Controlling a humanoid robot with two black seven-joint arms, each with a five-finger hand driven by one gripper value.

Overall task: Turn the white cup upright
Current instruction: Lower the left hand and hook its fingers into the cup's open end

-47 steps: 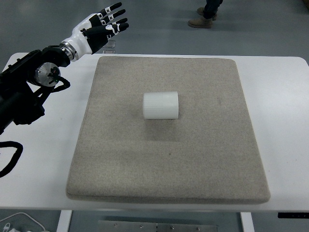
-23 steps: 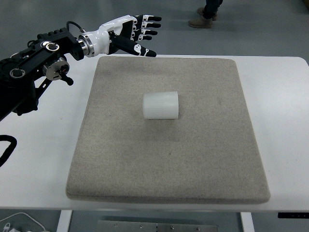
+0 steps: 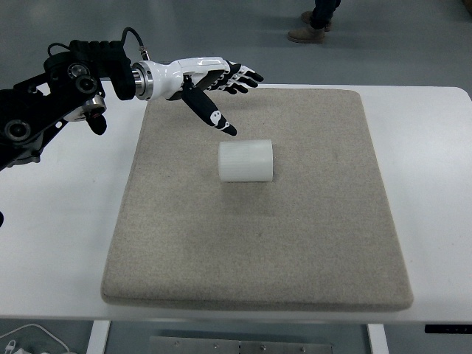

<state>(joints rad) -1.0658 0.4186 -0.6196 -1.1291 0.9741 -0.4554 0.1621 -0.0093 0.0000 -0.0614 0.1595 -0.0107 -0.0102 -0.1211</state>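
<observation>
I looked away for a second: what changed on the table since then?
The left hand swung in from the table's far-left corner over the mat, toward the white cup, fingers spread, holding nothing. The cup has not moved: on its side, mid-mat, untouched.

Cup (image 3: 245, 160) on side, mid-mat (image 3: 310, 243); mat on table (image 3: 435, 221); left hand (image 3: 210, 81) behind cup.

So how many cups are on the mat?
1. The white cup lies on its side near the middle of the beige mat, close to the left hand. Nothing looks hidden.
</observation>
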